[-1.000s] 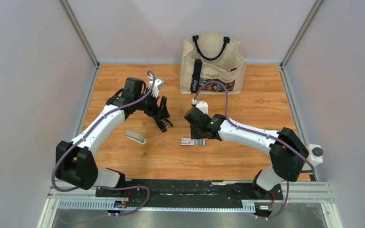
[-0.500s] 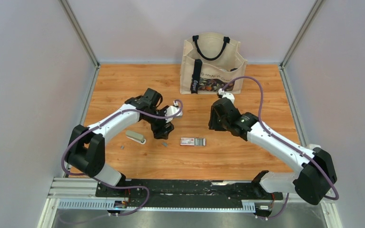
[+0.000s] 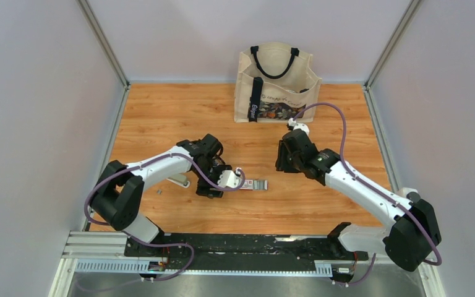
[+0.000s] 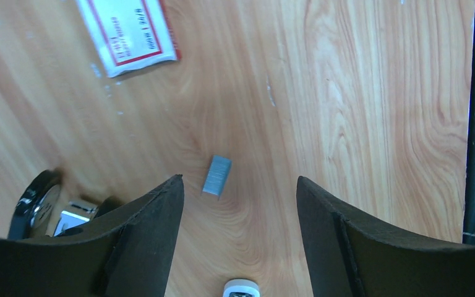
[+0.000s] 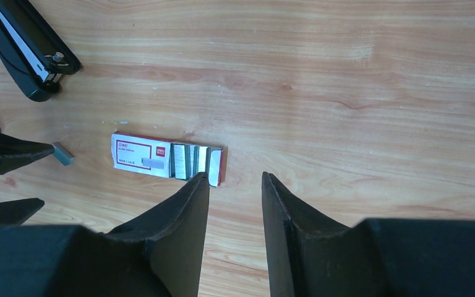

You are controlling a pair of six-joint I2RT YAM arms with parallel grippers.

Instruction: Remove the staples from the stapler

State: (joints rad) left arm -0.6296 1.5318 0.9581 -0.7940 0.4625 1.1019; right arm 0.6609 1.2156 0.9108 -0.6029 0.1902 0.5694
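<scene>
Staples (image 4: 216, 175): a short grey strip, out of the stapler (image 5: 25, 49), lies flat on the table (image 3: 161, 117) a little way off the box (image 5: 136, 158). Left gripper (image 4: 238, 182) has its jaws wide and empty, one either side of the strip. Its height above the wood is hard to judge. Right gripper (image 5: 235, 176) is well apart from it, beyond the box, with a narrow gap and nothing held.

Step in hand looks like pinching the loose strip off the table. To do it well:

- Centre first. The strip sits nearer the finger on the stapler side, so shift the gripper that way, or one finger will hit first and push the strip along.
- Check the angle. The strip lies slightly skewed to the jaws; a small wrist turn so the pads meet its long sides should give a firmer hold.
- Go straight down until the tips are almost on the wood. The strip is very thin, so closing high would likely miss it.
- Close slowly. Smooth metal on smooth wood will probably skid or flip.
- Watch the stapler's end just beside one finger, since a bump could knock things about.
- The right gripper is best kept clear.
</scene>
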